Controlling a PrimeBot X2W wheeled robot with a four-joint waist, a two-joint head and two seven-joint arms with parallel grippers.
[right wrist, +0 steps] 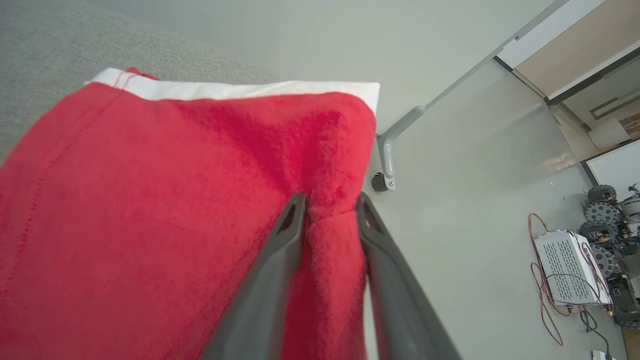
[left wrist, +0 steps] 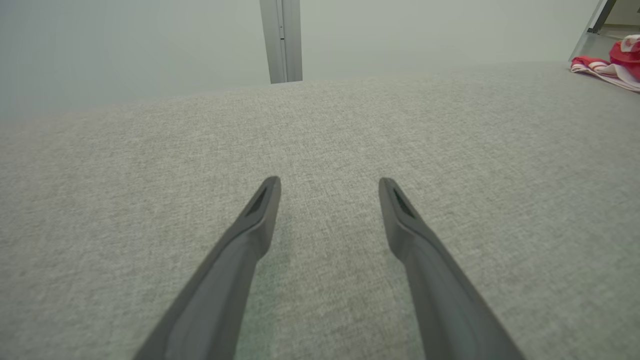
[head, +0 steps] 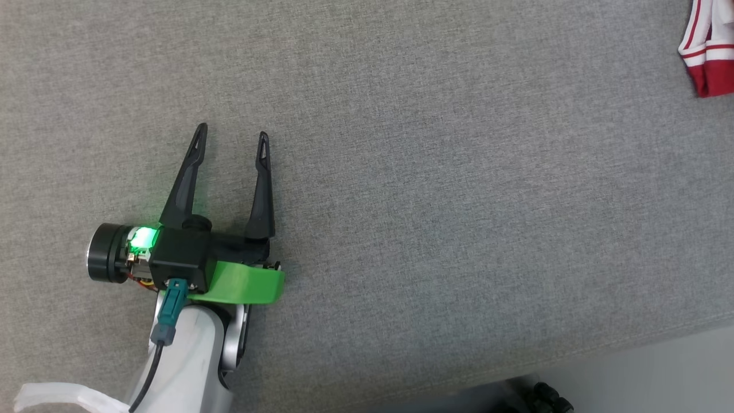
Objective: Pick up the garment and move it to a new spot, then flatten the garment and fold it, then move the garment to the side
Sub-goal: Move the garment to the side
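The left gripper (head: pixel 232 131) rests low over the grey cloth surface (head: pixel 459 201), on the near left part of it. Its two dark fingers stand wide apart with nothing between them; the left wrist view shows the same open gap (left wrist: pixel 328 181) above bare grey fabric. The garment (head: pixel 708 51), red with white stripes, lies at the far right corner of the surface, well apart from this gripper. In the left wrist view it is a small red and white heap (left wrist: pixel 607 67) far off to the right.

The right gripper (right wrist: pixel 330 196) is opening around the garment (right wrist: pixel 150 200). A bunched fold of red cloth sits between its fingers and touches both. A white band runs along the garment's far edge.
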